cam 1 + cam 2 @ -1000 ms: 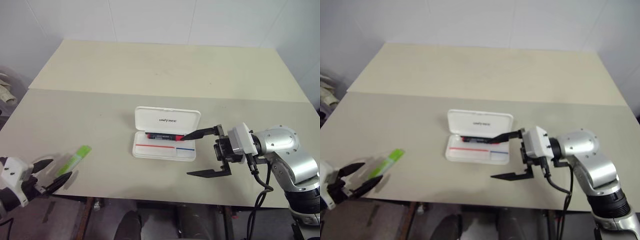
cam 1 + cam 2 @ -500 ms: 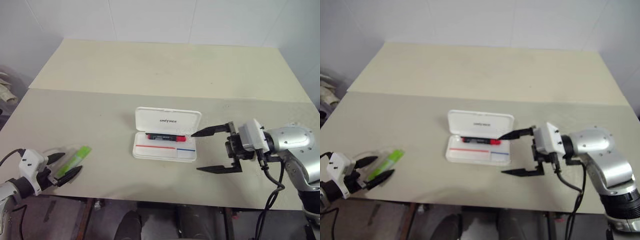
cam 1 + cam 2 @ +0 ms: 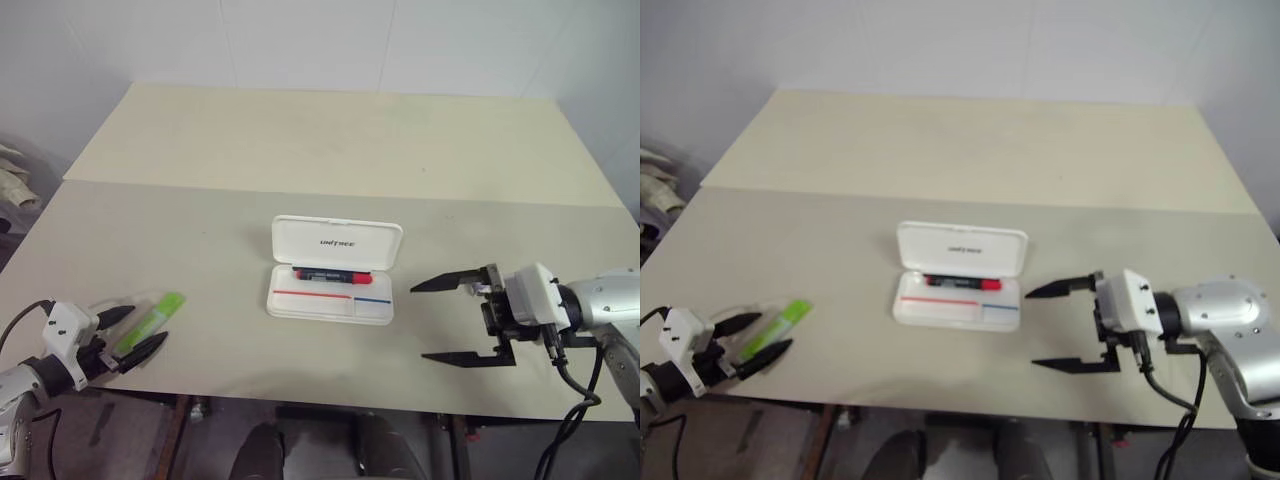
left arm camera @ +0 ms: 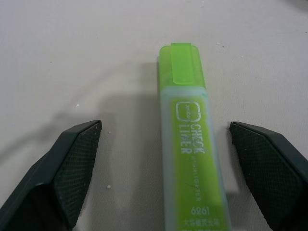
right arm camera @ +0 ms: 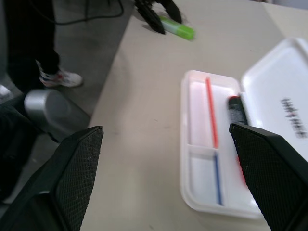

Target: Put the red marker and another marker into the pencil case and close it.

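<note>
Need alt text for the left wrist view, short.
A light green highlighter lies flat on a pale table, its brighter green cap pointing away, between the two black fingers of the open left pincer. Neither finger touches it.

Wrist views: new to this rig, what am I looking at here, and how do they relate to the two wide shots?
It is a two-armed humanoid. The wide shots come from its head camera, looking down at a table. Each wrist view looks along that arm's own two black fingers. The left gripper is open, straddling the green highlighter without gripping it. The right gripper is open and empty, beside the open white pencil case, where the red marker already lies.
</note>
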